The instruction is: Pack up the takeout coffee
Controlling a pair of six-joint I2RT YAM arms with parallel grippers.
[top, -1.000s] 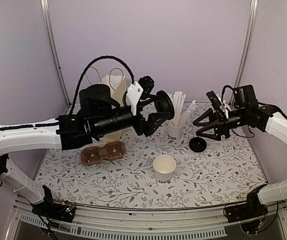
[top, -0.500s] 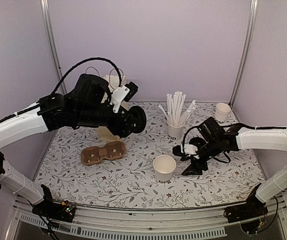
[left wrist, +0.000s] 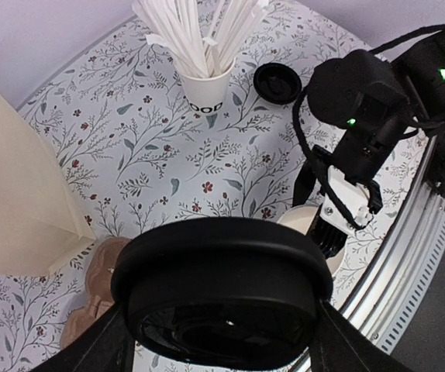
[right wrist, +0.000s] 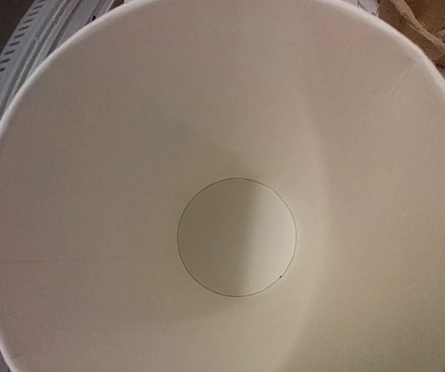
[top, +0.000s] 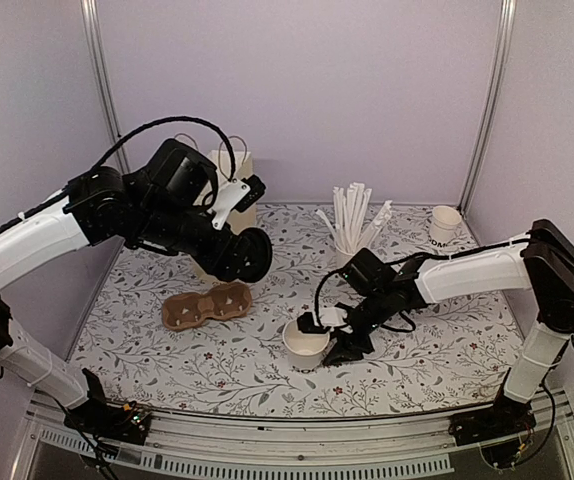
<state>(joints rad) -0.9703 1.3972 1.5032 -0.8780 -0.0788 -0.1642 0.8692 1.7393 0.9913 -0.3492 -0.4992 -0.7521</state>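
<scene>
The takeout coffee cup [top: 302, 345], white and wide, stands lidless near the table's front middle; its bare inside [right wrist: 230, 232] fills the right wrist view. My right gripper [top: 329, 335] is at the cup's right rim. Its fingers do not show in its own view, so the grip is unclear. A black round lid [left wrist: 222, 294] is held in my left gripper [left wrist: 222, 310], which is shut on it between both fingers. That lid [top: 244, 255] hangs in the air left of the cup, above the carrier.
A brown cardboard cup carrier [top: 207, 305] lies front left, a cream paper bag [top: 229, 170] stands behind the left arm. A white cup full of straws [top: 352, 250] stands mid-back, a second black lid [left wrist: 277, 81] beside it. A small white cup [top: 445, 222] sits back right.
My right gripper swung left and down to the open cup, which shifted a little leftward. The left arm pulled back and lowered, still carrying the lid.
</scene>
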